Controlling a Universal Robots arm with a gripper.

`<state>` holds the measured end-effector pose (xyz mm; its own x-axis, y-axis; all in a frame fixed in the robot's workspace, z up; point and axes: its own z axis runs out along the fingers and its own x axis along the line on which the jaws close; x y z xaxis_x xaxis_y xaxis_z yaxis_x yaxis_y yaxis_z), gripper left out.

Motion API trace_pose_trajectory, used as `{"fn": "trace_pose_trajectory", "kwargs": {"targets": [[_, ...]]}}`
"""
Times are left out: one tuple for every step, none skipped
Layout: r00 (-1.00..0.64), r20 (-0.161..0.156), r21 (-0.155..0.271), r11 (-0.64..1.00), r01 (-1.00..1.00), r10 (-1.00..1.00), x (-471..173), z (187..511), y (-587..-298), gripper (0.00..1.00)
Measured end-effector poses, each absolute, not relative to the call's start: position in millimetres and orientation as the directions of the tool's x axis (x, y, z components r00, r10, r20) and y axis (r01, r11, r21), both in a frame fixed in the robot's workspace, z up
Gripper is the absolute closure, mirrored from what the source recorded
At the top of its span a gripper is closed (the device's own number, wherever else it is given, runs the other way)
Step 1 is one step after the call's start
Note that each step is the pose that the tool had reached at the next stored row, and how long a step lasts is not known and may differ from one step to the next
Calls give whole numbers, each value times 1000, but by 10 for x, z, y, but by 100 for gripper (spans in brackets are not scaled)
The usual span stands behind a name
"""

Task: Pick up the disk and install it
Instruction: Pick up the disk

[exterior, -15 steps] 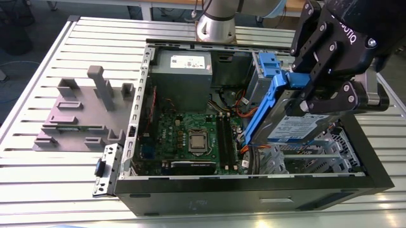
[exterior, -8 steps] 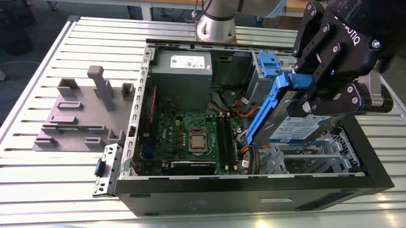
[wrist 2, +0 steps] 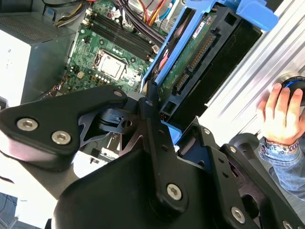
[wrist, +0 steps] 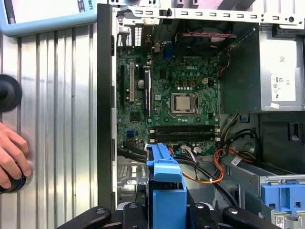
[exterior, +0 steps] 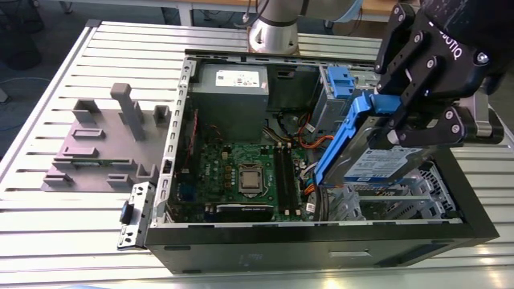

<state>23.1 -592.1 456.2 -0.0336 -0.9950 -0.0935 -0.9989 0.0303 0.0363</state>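
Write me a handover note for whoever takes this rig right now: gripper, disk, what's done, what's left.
Gripper: shut on the disk, holding it tilted above the open computer case, over the drive cage on the exterior view's right.
Disk: off the grey slotted holder, which sits on the table beside the case.
Done: pick-up.
Left: disk not yet seated in the case.
Note: a person's hand rests on the table close to the case.

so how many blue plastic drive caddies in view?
2. One frames the silver hard drive held in the black gripper above the open case; one sits in the grey drive bay. Others may be hidden.
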Motion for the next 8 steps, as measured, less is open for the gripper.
{"fn": "trace_pose_trajectory", "kwargs": {"targets": [[-34, -93, 36, 30, -999, -995, 238, 4562, -5922, 63], [-34, -93, 36, 30, -999, -995, 245, 4561, -5922, 63], [-34, -93, 36, 30, -999, -995, 251, 4560, -5923, 63], [-34, -93, 36, 30, -999, -995, 259, 4559, -5924, 63], [-34, -94, 36, 30, -999, -995, 266, 4558, -5924, 63], [-34, -94, 36, 30, -999, -995, 273, 4557, -5925, 63], [-34, -93, 36, 30, -999, -995, 281, 4557, -5925, 63], [-34, -93, 36, 30, -999, -995, 287, 4557, -5925, 63]]}}
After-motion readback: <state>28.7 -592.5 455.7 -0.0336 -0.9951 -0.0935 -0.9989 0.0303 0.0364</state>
